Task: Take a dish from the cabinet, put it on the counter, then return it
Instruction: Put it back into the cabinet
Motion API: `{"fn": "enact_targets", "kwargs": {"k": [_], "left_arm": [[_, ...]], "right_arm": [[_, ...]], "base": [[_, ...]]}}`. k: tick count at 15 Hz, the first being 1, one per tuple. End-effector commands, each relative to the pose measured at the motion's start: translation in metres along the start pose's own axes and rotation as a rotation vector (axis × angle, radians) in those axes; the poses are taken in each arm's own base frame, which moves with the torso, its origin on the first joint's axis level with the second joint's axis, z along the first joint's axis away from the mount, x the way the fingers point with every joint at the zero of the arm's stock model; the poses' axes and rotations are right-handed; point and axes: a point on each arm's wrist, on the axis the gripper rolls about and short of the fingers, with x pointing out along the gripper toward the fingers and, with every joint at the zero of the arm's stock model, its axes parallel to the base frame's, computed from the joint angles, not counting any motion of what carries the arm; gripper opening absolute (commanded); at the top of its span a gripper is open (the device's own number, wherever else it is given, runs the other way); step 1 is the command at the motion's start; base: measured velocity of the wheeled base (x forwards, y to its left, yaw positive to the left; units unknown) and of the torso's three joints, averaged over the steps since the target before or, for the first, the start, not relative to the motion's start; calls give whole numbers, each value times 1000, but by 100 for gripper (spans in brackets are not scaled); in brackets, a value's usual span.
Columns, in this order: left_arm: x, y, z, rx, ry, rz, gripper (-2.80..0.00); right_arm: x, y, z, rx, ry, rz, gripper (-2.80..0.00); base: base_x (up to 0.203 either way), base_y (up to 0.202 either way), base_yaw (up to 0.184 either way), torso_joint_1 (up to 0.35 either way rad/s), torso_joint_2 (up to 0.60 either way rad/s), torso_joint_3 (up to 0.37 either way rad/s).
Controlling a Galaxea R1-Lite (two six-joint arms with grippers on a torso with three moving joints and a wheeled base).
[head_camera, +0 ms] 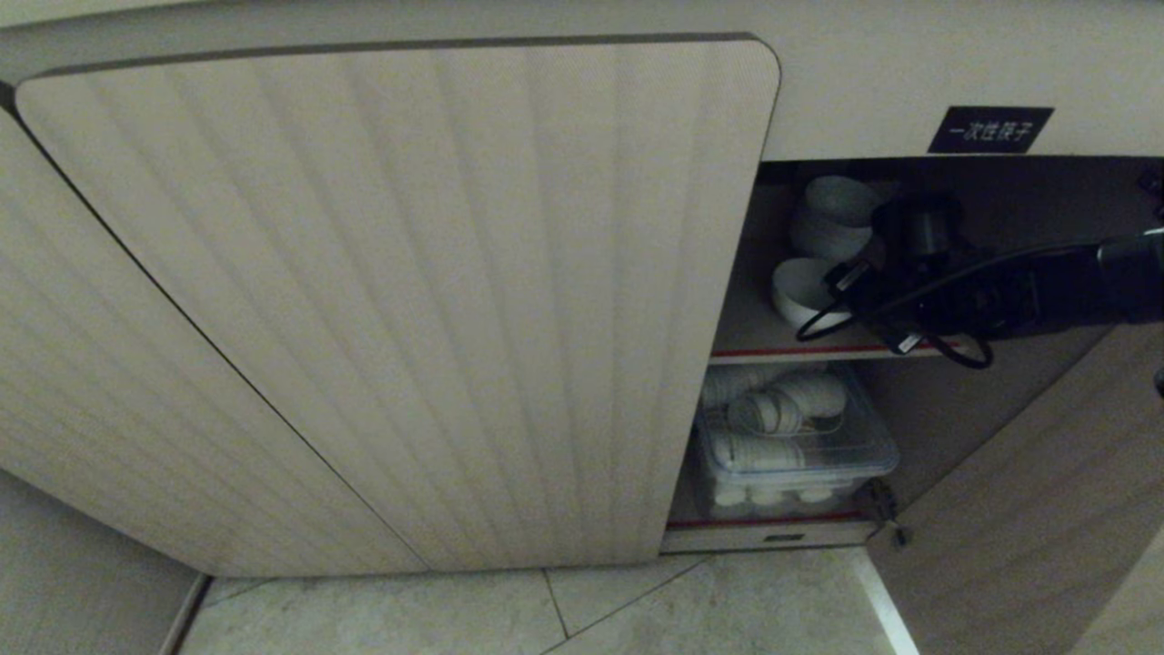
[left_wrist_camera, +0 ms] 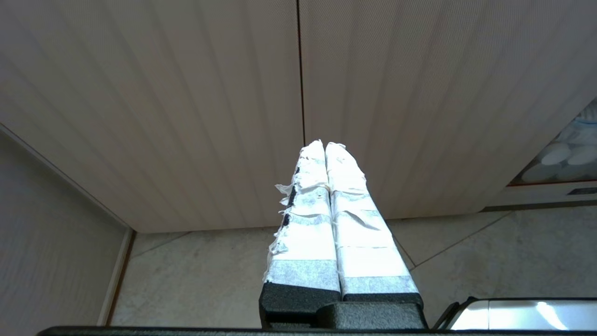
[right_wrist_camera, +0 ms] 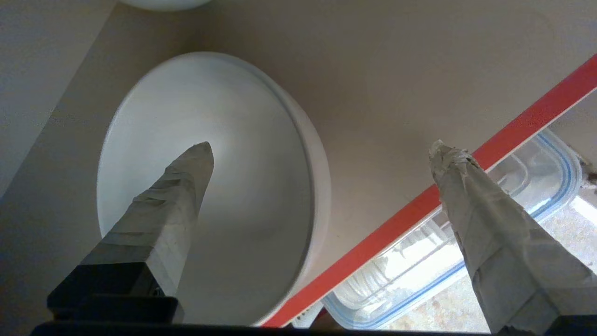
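Observation:
The cabinet [head_camera: 782, 351] stands open under its black label [head_camera: 989, 129]. The dish [head_camera: 800, 291], a small white bowl, sits upright on the red-edged upper shelf near the front. My right gripper [head_camera: 844, 289] reaches into that shelf from the right. In the right wrist view it [right_wrist_camera: 322, 149] is open, with one finger [right_wrist_camera: 186, 186] over the hollow of the dish [right_wrist_camera: 252, 186] and the other finger [right_wrist_camera: 466, 196] outside its rim, over the shelf edge. My left gripper [left_wrist_camera: 325, 145] is shut on nothing, parked low before the closed doors. The counter is out of view.
A stack of white bowls [head_camera: 832, 218] stands behind the dish. On the lower shelf a clear box [head_camera: 800, 446] with a blue-edged lid holds more white dishes. The closed fluted door [head_camera: 409, 300] is to the left, the open door [head_camera: 1028, 509] to the right, tiled floor [head_camera: 637, 609] below.

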Motion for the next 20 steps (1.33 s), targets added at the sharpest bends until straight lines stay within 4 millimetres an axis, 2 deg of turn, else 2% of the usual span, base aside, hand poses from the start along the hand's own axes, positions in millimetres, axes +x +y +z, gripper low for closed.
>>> {"fn": "enact_targets", "kwargs": {"k": [1,7,13,20], "left_arm": [[0,0,0,1,0,0,-280],[0,0,0,1,0,0,-280],[0,0,0,1,0,0,-280],[0,0,0,1,0,0,-280]], "right_arm": [[-4,0,1,5,-4,3,0],[-5,-7,-4,-79,-59,59,0],[-10,-6,-1,-89,-82,79,0],[-15,-11,-4,-184,-138,125,0]], "base": [[0,0,0,0,0,0],[0,0,0,0,0,0],[0,0,0,0,0,0],[0,0,0,0,0,0]]}}
